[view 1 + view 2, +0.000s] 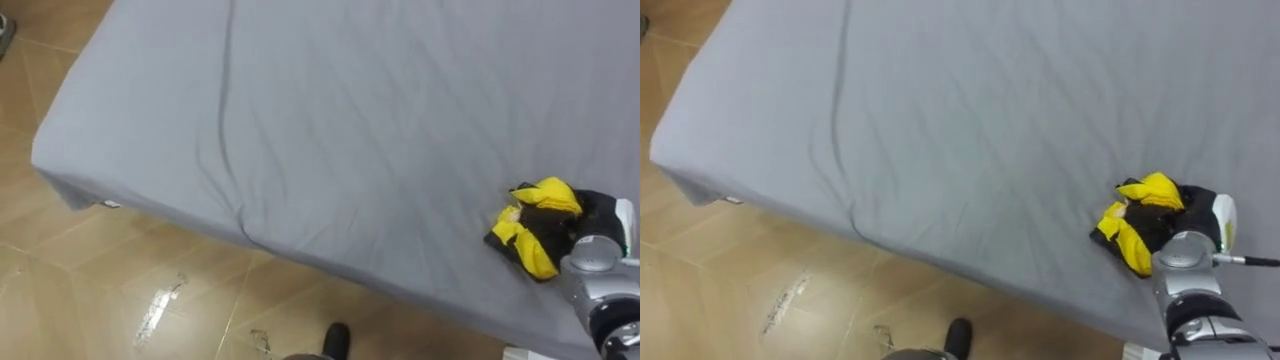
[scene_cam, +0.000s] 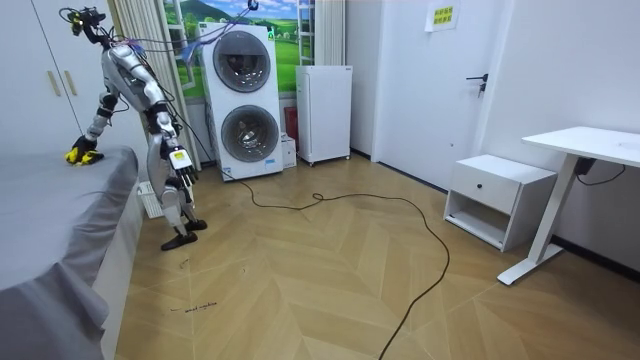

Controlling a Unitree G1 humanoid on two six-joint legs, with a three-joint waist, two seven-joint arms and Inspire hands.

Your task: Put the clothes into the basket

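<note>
Lower right of the frame: the robot's right hand [image 1: 598, 218] rested on a crumpled yellow-and-black garment [image 1: 538, 254] on the grey-sheeted bed [image 1: 300, 120]; whether it gripped the cloth could not be told.

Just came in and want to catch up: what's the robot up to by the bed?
The robot stands at the side of the grey bed, leaning over it. Its right robot hand is on a crumpled yellow and black garment near the mattress edge, not yet lifted. The left robot hand hangs at its side.
</note>
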